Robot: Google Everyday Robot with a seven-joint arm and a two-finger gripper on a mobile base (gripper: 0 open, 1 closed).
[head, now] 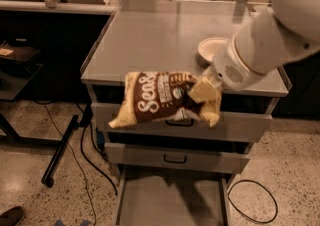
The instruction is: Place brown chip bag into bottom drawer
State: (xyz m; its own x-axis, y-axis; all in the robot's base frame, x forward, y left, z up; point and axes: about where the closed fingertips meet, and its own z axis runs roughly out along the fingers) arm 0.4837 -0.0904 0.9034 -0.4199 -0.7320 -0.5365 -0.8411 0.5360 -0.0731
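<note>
Gripper [202,90]: at the front edge of the cabinet [165,40], right of its centre, on a thick white arm [265,45] reaching in from the cabinet's right side.
Jaws: clamped on the right end of the brown chip bag [157,101], mostly hidden among its pale yellow crinkles.
Brown chip bag: off the surface, held in the air just in front of the cabinet's front edge, lying lengthwise with its left end drooping, covering part of the top drawer [245,125].
Bottom drawer [170,197]: pulled out at the cabinet's foot, below the bag.
Middle drawer [175,157]: shut, between the top drawer and the bottom drawer.
Bowl [210,50]: on the surface toward the cabinet's right, partly behind the arm.
Cable [252,202]: looped on the floor right of the cabinet's foot.
</note>
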